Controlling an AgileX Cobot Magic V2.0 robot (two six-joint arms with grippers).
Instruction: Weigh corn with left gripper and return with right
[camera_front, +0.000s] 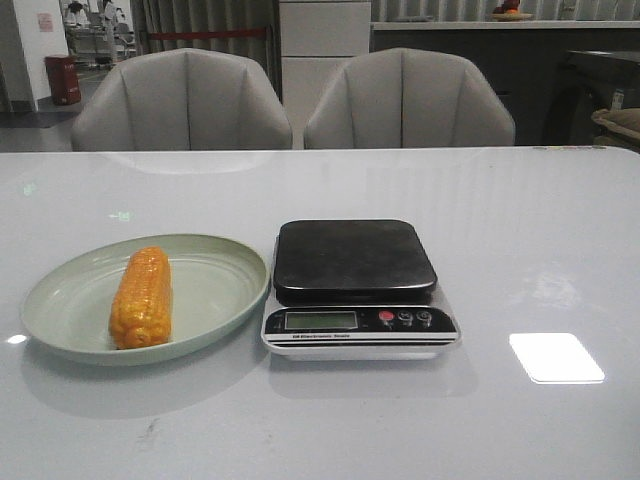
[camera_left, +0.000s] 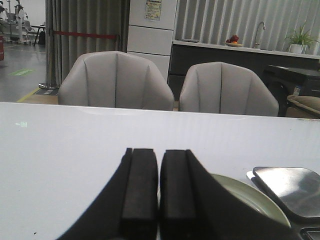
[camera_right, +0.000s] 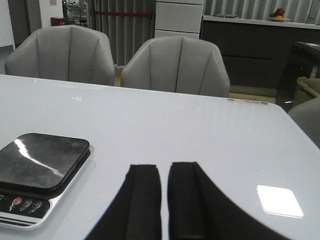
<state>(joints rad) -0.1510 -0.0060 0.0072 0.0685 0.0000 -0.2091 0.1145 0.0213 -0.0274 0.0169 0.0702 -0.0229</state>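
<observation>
The orange-yellow corn (camera_front: 142, 297) lies lengthwise on a pale green plate (camera_front: 215, 275) at the left of the white table. A kitchen scale (camera_front: 355, 261) with a black platform and a grey display panel stands just right of the plate, with nothing on it. Neither gripper shows in the front view. In the left wrist view my left gripper (camera_left: 159, 152) is shut and empty, over the table near the plate rim (camera_left: 255, 197) and a corner of the scale (camera_left: 287, 187). In the right wrist view my right gripper (camera_right: 164, 167) is shut and empty, to the right of the scale (camera_right: 40, 165).
Two grey chairs (camera_front: 185, 100) (camera_front: 408, 98) stand behind the table's far edge. A bright patch of light (camera_front: 556, 357) lies on the table right of the scale.
</observation>
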